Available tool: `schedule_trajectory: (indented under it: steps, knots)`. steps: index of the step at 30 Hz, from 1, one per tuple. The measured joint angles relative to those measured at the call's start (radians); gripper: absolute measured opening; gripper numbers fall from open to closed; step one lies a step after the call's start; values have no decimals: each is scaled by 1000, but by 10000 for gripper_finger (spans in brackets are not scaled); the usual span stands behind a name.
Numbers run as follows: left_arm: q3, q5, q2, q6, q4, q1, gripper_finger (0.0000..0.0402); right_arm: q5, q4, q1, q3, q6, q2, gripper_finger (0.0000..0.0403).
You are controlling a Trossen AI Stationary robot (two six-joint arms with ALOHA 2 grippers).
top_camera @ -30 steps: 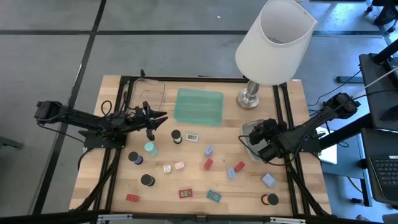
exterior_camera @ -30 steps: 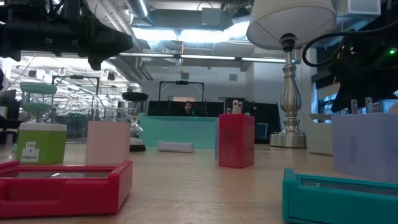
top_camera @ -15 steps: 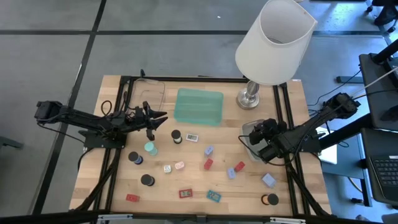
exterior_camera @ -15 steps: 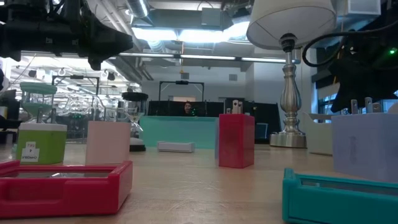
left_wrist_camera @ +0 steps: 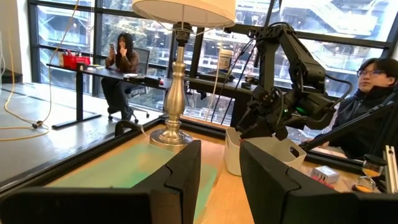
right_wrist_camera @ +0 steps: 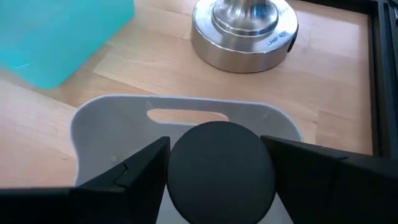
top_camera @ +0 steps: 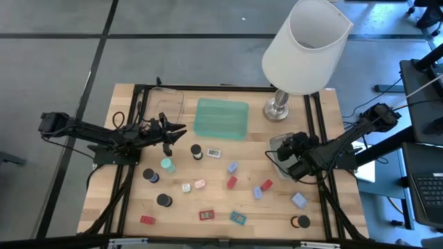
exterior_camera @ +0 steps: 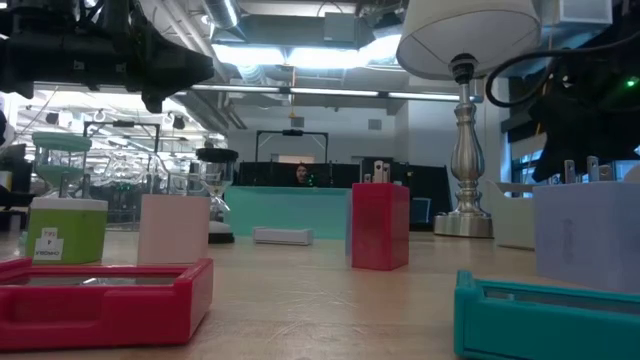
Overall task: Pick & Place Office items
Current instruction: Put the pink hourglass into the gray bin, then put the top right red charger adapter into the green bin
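Note:
My right gripper is over the grey tray at the table's right, shut on a black round cap. My left gripper hangs open and empty above the table's left part, beside the clear tray; its fingers show apart in the left wrist view. On the table lie a mint-green cap, black caps, red blocks, lavender blocks, flat red pieces and a teal one. My right gripper pinches the black round cap by its opposite sides between the two fingers. The fingers come from the table's right side, slanting down. The cap sits over the grey tray's inside; whether it touches the tray's floor I cannot tell.
A green tray lies at the far middle. The big white-shaded lamp stands at the far right, its metal base just beyond the grey tray. A black cap lies near the front right corner. People sit in the room beyond the table.

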Motion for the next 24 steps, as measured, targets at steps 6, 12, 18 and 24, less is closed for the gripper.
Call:
schedule_trajectory:
  steps: [6, 12, 18, 24]
  knots:
    - [0, 0, 0, 0, 0, 0, 107, 1, 8, 0, 0, -2, 0, 272]
    - [0, 0, 0, 0, 0, 0, 107, -46, -28, 0, 41, -16, -2, 314]
    - [0, 0, 0, 0, 0, 0, 107, -191, -178, -17, 225, -135, -21, 331]
    - [0, 1, 0, -1, 0, 0, 107, -217, -176, -20, 425, -304, -21, 331]
